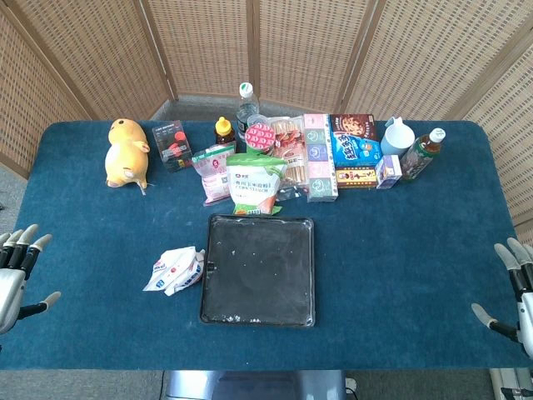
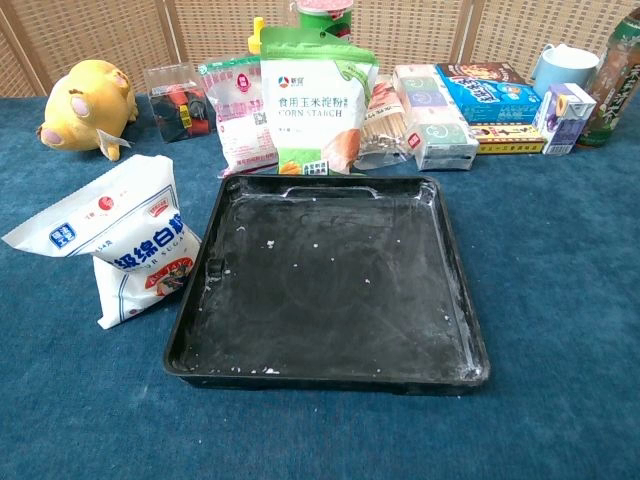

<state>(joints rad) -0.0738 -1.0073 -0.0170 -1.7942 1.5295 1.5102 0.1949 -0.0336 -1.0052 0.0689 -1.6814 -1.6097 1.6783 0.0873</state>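
A black baking tray [image 1: 218, 310] [image 2: 196, 320], dusted with white powder, lies in the middle of the blue table. A white sugar bag [image 1: 175, 271] [image 2: 130, 245] rests just left of it. Behind the tray stands a green and white corn starch pouch [image 1: 254, 185] [image 2: 315, 105]. My left hand [image 1: 17, 271] hovers at the table's left edge, fingers spread, holding nothing. At the right edge my right hand [image 1: 516, 287] is likewise spread and empty. The chest view shows neither hand.
Along the back stand a yellow plush toy [image 1: 127, 152] [image 2: 88, 100], a dark box [image 1: 173, 146], a honey bottle [image 1: 223, 131], a water bottle [image 1: 245, 104], snack packs, a cookie box [image 1: 354, 142], a blue mug [image 1: 398, 136] and a green tea bottle [image 1: 423, 154]. Wicker screens stand behind.
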